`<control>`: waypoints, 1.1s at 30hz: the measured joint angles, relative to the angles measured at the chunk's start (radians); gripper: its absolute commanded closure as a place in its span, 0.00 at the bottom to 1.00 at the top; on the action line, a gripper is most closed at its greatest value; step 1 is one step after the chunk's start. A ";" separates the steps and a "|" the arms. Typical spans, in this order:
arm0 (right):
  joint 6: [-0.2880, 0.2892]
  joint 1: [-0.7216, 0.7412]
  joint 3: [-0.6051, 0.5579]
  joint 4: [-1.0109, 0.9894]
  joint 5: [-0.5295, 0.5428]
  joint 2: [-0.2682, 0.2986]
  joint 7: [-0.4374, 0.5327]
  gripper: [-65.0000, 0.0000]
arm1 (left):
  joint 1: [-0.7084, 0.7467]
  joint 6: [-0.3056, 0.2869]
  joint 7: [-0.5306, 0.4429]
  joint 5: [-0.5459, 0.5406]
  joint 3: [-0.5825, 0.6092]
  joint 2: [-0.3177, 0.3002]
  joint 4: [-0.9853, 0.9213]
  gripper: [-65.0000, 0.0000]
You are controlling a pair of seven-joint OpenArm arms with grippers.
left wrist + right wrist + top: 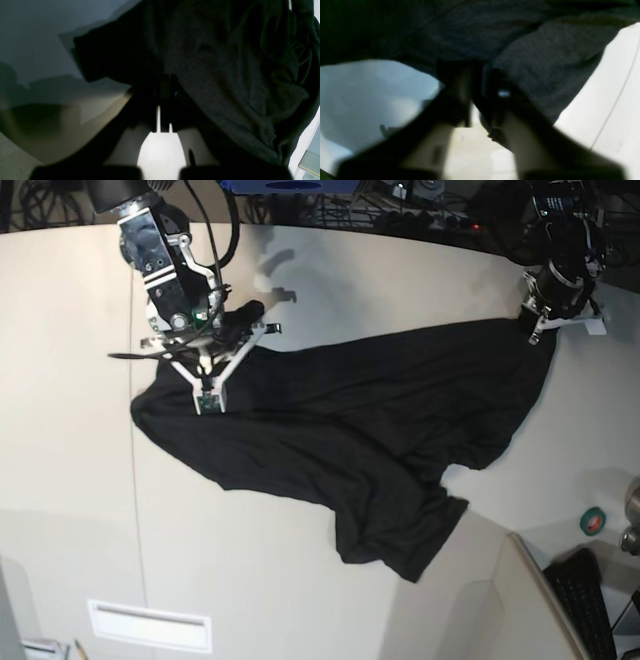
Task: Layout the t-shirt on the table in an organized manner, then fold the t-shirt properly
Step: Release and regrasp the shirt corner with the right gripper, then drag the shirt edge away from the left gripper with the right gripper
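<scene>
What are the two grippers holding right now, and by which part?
The left gripper holds the t-shirt: it pinches one far corner; the right gripper is at the opposite far edge, but a firm grip there cannot be told. Nor can which garment part.

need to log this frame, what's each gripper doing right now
Left gripper: shut on the t-shirt, at its far corner.
Right gripper: fingers nearly together with shirt fabric bunched at the tips; a firm grip cannot be told.

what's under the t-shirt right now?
Only the table shows around the t-shirt, which lies spread across it with both grippers at its edges. Anything beneath the cloth is covered; no bulge suggests an object.
</scene>
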 measured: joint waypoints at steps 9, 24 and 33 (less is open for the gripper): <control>0.003 -0.049 0.161 0.031 0.002 0.008 0.006 1.00 | 0.000 0.000 0.000 0.000 -0.003 -0.036 -0.005 1.00; 0.007 -0.070 0.468 0.075 0.002 0.080 0.008 1.00 | -0.002 0.000 0.000 0.000 -0.002 -0.045 -0.002 1.00; 0.089 -0.165 0.531 0.074 0.005 0.025 -0.029 1.00 | 0.002 0.000 0.000 0.000 -0.002 -0.046 -0.002 1.00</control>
